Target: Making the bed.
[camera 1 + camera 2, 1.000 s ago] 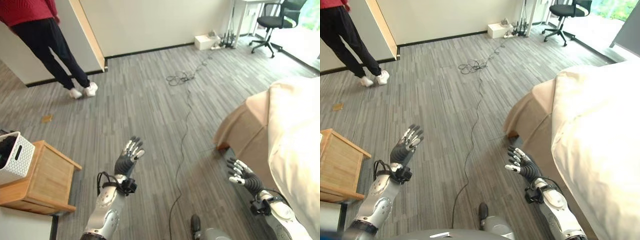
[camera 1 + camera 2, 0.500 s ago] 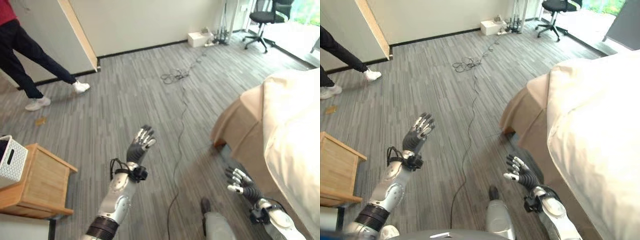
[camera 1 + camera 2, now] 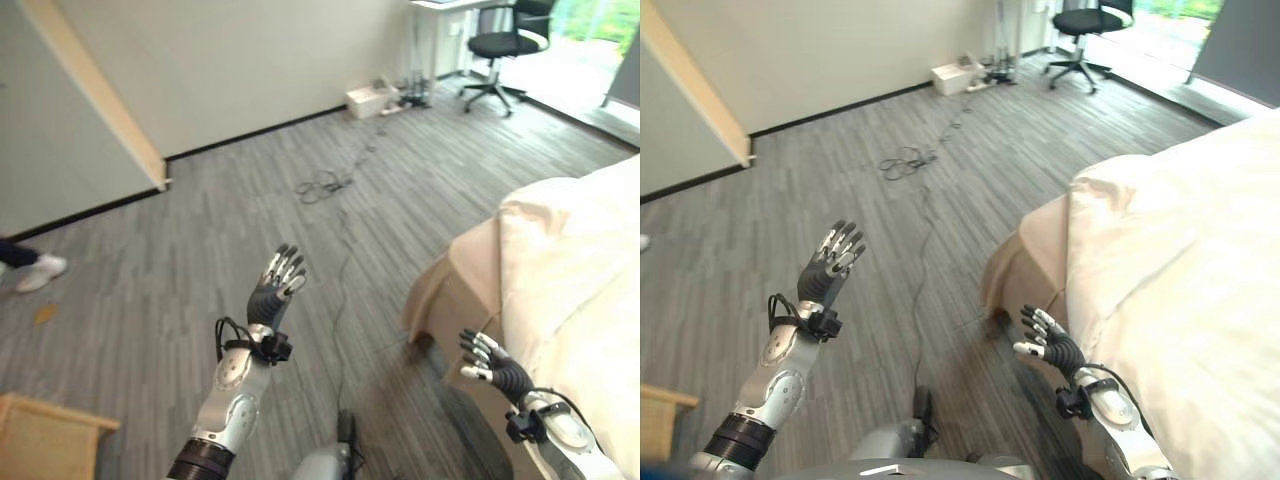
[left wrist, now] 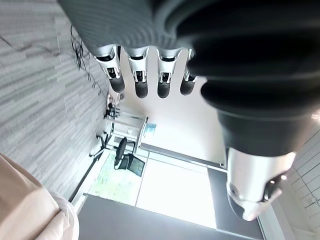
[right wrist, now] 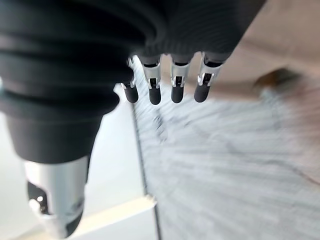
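Observation:
The bed (image 3: 1180, 270) stands at the right, covered by a cream quilt (image 3: 580, 250) over a tan sheet that hangs at its near corner (image 3: 440, 290). My left hand (image 3: 272, 292) is raised over the grey floor left of the bed, fingers straight and spread, holding nothing. My right hand (image 3: 1050, 342) hangs low beside the bed's corner, fingers relaxed and apart, touching no cloth. In the left wrist view straight fingers (image 4: 137, 80) point toward the far room; in the right wrist view fingers (image 5: 172, 82) point over the floor.
A black cable (image 3: 325, 185) runs across the floor from a coil toward me. A white box (image 3: 365, 100) and a black office chair (image 3: 495, 45) stand by the far wall. A wooden cabinet corner (image 3: 45, 445) sits at lower left; a person's shoe (image 3: 35, 272) shows at left.
The camera has swung right: the person and the cabinet slid off to the left and the bed fills more of the right. Both hands stay open and empty.

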{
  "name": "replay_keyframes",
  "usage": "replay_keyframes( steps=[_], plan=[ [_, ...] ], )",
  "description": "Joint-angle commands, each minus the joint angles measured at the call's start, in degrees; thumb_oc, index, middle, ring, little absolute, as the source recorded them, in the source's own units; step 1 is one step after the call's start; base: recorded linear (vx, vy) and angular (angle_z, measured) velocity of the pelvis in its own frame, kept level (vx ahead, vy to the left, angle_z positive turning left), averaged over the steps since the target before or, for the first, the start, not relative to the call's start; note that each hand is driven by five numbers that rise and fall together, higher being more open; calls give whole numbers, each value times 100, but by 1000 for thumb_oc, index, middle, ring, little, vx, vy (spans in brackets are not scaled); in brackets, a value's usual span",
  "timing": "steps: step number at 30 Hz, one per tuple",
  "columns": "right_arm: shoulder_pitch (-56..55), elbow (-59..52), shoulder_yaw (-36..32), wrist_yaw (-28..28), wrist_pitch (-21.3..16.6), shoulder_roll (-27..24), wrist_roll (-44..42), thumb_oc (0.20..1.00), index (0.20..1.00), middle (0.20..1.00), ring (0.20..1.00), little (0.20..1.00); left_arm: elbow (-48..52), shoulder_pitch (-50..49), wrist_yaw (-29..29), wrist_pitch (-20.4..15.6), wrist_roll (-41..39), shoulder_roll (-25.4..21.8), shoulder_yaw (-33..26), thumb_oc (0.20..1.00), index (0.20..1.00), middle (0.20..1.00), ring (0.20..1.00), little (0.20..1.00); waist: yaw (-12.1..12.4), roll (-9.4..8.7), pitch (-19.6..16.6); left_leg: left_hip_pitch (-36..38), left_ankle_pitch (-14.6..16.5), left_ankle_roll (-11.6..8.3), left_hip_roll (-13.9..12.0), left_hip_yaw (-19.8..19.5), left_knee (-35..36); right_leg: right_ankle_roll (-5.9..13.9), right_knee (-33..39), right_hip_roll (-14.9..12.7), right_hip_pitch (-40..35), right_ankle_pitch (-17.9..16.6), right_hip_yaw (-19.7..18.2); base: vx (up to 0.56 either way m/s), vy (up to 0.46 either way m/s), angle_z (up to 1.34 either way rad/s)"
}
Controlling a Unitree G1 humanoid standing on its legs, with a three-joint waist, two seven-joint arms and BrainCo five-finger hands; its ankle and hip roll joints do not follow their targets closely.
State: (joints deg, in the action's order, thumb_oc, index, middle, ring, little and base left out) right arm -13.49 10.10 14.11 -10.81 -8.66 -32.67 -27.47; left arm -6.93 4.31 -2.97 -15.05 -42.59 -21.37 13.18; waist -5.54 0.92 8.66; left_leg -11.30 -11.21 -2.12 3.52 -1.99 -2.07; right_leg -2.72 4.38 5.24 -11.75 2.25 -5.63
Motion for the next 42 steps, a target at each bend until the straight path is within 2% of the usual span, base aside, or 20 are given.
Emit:
replay_keyframes(
  steps=[1, 5, 9, 10, 11, 13, 17, 19, 21, 22, 25, 30, 33, 34, 35, 37, 38, 39, 41, 42],
  plan=[
    [141, -306, -146, -85, -233, 129, 77, 1000, 1000, 1000, 1000, 1000, 224, 341, -56, -344, 2, -64, 41, 1000, 1000, 1000, 1000, 1000, -11, -162, -71, 208, 415, -18, -339, 418, -290, 544, -178, -382, 433, 21, 14, 230, 106, -20],
    [127, -299, -183, -9, -295, 290, -145, 1000, 1000, 1000, 1000, 1000, 263, 520, 165, -499, 33, -82, 55, 1000, 1000, 1000, 1000, 1000, -55, -248, -161, 249, 575, 88, -355, 670, -233, 577, -277, -452, 557, 102, -141, 176, 89, 0],
    [424, -205, 92, 21, -293, 302, 214, 1000, 1000, 1000, 1000, 1000, 347, 572, 286, -529, 80, -142, -66, 1000, 1000, 1000, 1000, 1000, 52, -359, -171, 358, 829, 244, -455, 1068, -211, 751, -902, -466, 840, 143, -260, 183, 90, -57],
    [544, -258, 152, -6, -278, 343, 228, 1000, 1000, 1000, 1000, 1000, 364, 556, 386, -542, 179, -189, -156, 1000, 1000, 1000, 1000, 1000, 85, -395, -88, 586, 918, 345, -495, 1310, -104, 1116, -1798, -470, 1173, -99, -125, 118, 56, -78],
    [544, -258, 152, -6, -278, 343, 228, 1000, 1000, 1000, 1000, 1000, 364, 555, 386, -542, 179, -189, -156, 1000, 1000, 1000, 1000, 1000, 88, -394, -93, 581, 918, 345, -497, 1313, -104, 1115, -1797, -469, 1179, -101, -128, 163, 73, -93],
    [580, -253, 180, -28, -258, 414, 184, 1000, 1000, 1000, 1000, 1000, 480, 526, 436, -560, 155, -256, -229, 1000, 1000, 1000, 1000, 1000, -35, -309, 73, 1031, 1017, 385, -588, 1430, 82, 1469, -2857, -660, 1862, -539, 373, 164, 100, -68],
    [515, -185, 172, -64, -234, 476, 226, 1000, 1000, 1000, 1000, 1000, 515, 469, 368, -503, 177, -277, -271, 1000, 1000, 1000, 1000, 1000, -148, -270, 142, 1310, 1122, 365, -597, 1392, 171, 1297, -2758, -873, 2226, -477, 704, 170, 39, -3],
    [367, -192, 62, -128, -218, 445, 222, 1000, 1000, 1000, 1000, 1000, 545, 339, 240, -438, 179, -315, -286, 1000, 1000, 1000, 1000, 1000, -200, -296, 96, 1469, 1267, 278, -576, 1301, 210, 1136, -1832, -1071, 2270, -443, 902, 266, -44, 7],
    [337, -187, 45, -127, -216, 436, 225, 1000, 1000, 1000, 1000, 1000, 551, 294, 235, -434, 167, -319, -289, 1000, 1000, 1000, 1000, 1000, -229, -314, 98, 1521, 1300, 261, -559, 1259, 215, 1126, -1578, -1067, 2168, -485, 898, 170, -47, 11],
    [313, -190, 35, -120, -232, 450, 229, 1000, 1000, 1000, 1000, 1000, 533, 188, 238, -426, 74, -297, -348, 1000, 1000, 1000, 1000, 1000, -204, -362, 64, 1652, 1340, 219, -505, 1238, 336, 1132, -1035, -1122, 2186, -687, 1002, 231, -81, 29],
    [307, -252, 56, -85, -230, 433, 345, 1000, 1000, 1000, 1000, 1000, 538, 67, 210, -402, -1, -268, -386, 1000, 1000, 1000, 1000, 1000, -155, -374, 23, 1819, 1395, 200, -494, 1257, 440, 1180, -856, -1178, 2256, -922, 1293, 175, -79, 20],
    [292, -269, 67, -101, -228, 383, 340, 1000, 1000, 1000, 1000, 1000, 551, 47, 147, -390, -10, -222, -364, 1000, 1000, 1000, 1000, 1000, -162, -384, -86, 1950, 1546, 128, -548, 1226, 361, 1098, -732, -1082, 2076, -855, 1346, 179, -104, 0],
    [422, -263, 36, -4, -303, 262, 208, 1000, 1000, 1000, 1000, 1000, 519, 148, 154, -405, -121, -184, -346, 1000, 1000, 1000, 1000, 1000, -201, -337, -193, 1750, 1353, -124, -982, 1193, -790, 809, -794, -808, 1849, -617, 1317, 254, -241, -8],
    [524, -239, 36, 114, -363, 214, 155, 1000, 1000, 1000, 1000, 1000, 460, 252, 201, -406, -171, -168, -275, 1000, 1000, 1000, 1000, 1000, -206, -358, -135, 1318, 664, -360, -1417, 1323, -2174, 578, -712, -664, 1547, -507, 1415, 190, -377, -17],
    [563, -241, 51, 147, -395, 191, 92, 1000, 1000, 1000, 1000, 1000, 448, 319, 234, -417, -194, -159, -257, 1000, 1000, 1000, 1000, 1000, -158, -422, -51, 1004, 463, -398, -1450, 1249, -2910, 456, -638, -630, 1384, -476, 1421, 191, -346, -10],
    [559, -326, 53, 159, -382, 128, 78, 1000, 1000, 1000, 1000, 1000, 460, 305, 211, -429, -266, -135, -224, 1000, 1000, 1000, 1000, 1000, -26, -534, 64, 518, 411, -310, -1223, 1103, -3512, 383, -491, -666, 1132, -430, 1323, 147, -134, -10],
    [540, -315, 37, 240, -349, 78, 223, 1000, 1000, 1000, 1000, 1000, 392, 277, 239, -391, -284, -109, -240, 1000, 1000, 1000, 1000, 1000, 61, -567, 143, -5, 628, -270, -1113, 1089, -3394, 442, -397, -757, 900, -385, 1208, 226, 4, -37],
    [482, -323, -17, 226, -338, 55, 210, 1000, 1000, 1000, 1000, 1000, 355, 324, 245, -398, -260, -147, -222, 1000, 1000, 1000, 1000, 1000, 62, -516, 125, -179, 565, -254, -1054, 1105, -2708, 495, -378, -780, 835, -348, 1048, 267, 67, -62],
    [282, -209, -126, 206, -354, 87, 273, 1000, 1000, 1000, 1000, 1000, 343, 343, 186, -402, -249, -142, -149, 1000, 1000, 1000, 1000, 1000, 30, -298, 57, -13, 493, -163, -895, 1097, -1348, 520, -449, -723, 743, -160, 908, 284, 134, -78],
    [277, -210, -129, 206, -355, 86, 274, 1000, 1000, 1000, 1000, 1000, 342, 342, 185, -404, -249, -139, -145, 1000, 1000, 1000, 1000, 1000, 32, -310, 64, 26, 475, -158, -875, 1105, -1302, 525, -454, -740, 729, -148, 907, 328, 191, -102]
  ],
)
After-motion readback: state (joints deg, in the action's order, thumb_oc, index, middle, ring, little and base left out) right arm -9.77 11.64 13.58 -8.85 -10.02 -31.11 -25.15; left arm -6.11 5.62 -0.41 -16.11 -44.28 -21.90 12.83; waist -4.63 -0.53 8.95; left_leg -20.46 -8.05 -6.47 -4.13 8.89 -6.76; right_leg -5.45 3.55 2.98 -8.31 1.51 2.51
